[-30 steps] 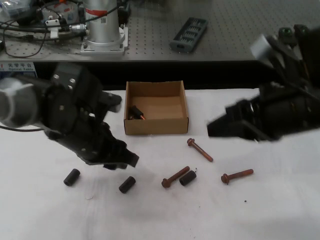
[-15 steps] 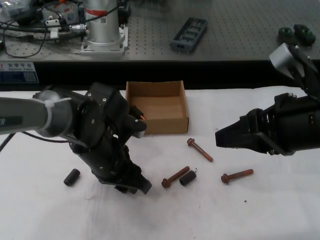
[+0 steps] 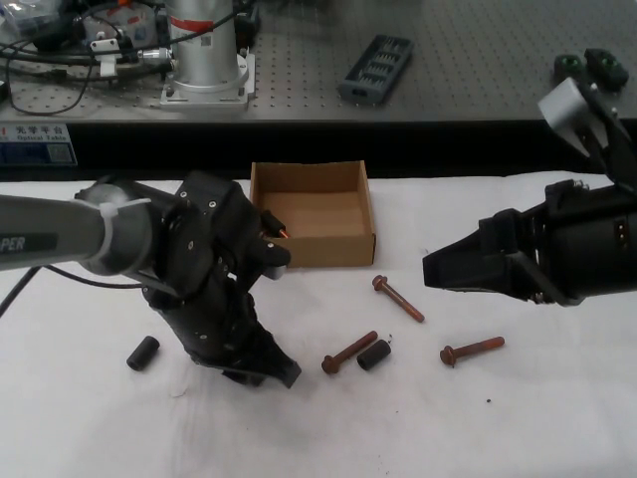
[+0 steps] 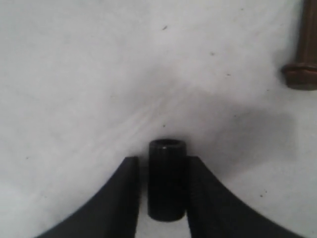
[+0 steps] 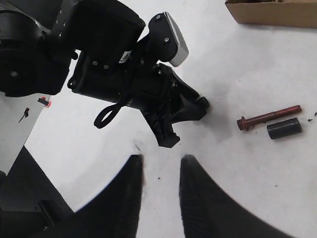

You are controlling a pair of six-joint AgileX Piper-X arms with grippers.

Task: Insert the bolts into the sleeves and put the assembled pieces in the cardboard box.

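A black sleeve [image 4: 167,178] lies on the white cloth between the fingers [image 4: 124,198] of my left gripper [image 3: 267,372], which stands open and low over it with the jaws close on both sides. A rust-coloured bolt [image 3: 349,352] [image 4: 300,77] lies just to its right, beside a second sleeve [image 3: 374,355] [image 5: 284,128]. A third sleeve [image 3: 143,352] sits further left. Two more bolts [image 3: 398,298] [image 3: 472,350] lie right of centre. The cardboard box [image 3: 311,214] stands behind. My right gripper [image 3: 438,269] [image 5: 161,198] hangs open above the cloth at the right.
The white cloth [image 3: 518,428] covers the bench front. Inside the box, at its left wall, lies a dark piece [image 3: 269,223]. Behind the cloth a perforated metal plate carries a silver column [image 3: 204,50], cables and a grey holder [image 3: 375,66].
My left gripper swung right and down from above the cloth until it straddled the sleeve. The right arm shifted a little to the right.
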